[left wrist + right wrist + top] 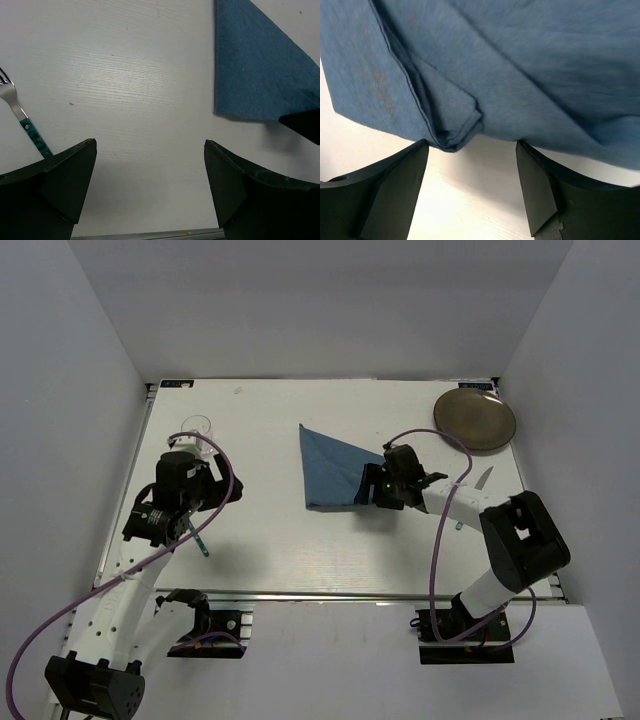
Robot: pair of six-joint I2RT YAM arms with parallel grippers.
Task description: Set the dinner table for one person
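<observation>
Right wrist: right hand (471, 150), fingers apart, at the placemat's (520, 75) folded edge.

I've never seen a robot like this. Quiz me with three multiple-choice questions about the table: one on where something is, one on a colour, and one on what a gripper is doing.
1. Where on the table is the plate?
A. far right corner
B. near left corner
C. the middle

2. What colour is the handle of the fork?
A. red
B. teal
C. yellow

3. What state is the left gripper in?
A. open, holding nothing
B. shut on the fork
C. shut on a spoon

Answers:
1. A, because the top view shows the plate against the far right edge.
2. B, because the left wrist view shows a teal handle.
3. A, because its fingers stand apart over bare table.
</observation>
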